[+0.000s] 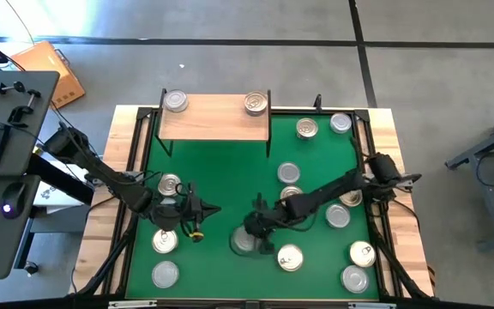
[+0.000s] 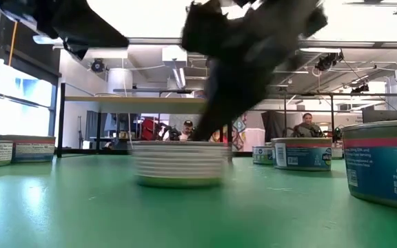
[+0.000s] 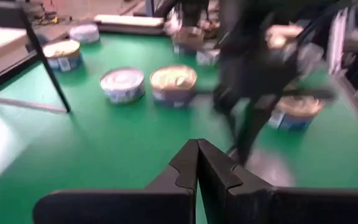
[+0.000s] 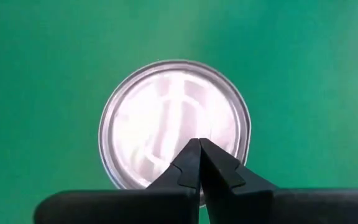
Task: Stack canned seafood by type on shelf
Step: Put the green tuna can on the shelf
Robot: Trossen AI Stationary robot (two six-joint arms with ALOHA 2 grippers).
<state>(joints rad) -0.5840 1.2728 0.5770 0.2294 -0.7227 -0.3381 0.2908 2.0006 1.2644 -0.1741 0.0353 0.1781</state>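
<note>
Left gripper (image 1: 206, 209) at lower centre-left of the high view, fingers pressed together, empty. Right gripper (image 1: 252, 230) at lower centre, fingers pressed together above a silver tin (image 4: 174, 123). Shelf (image 1: 215, 119) at upper centre, one tin on each end.

About fifteen tins (image 1: 288, 172) are countable from above, two on the single shelf (image 1: 217, 122).
</note>
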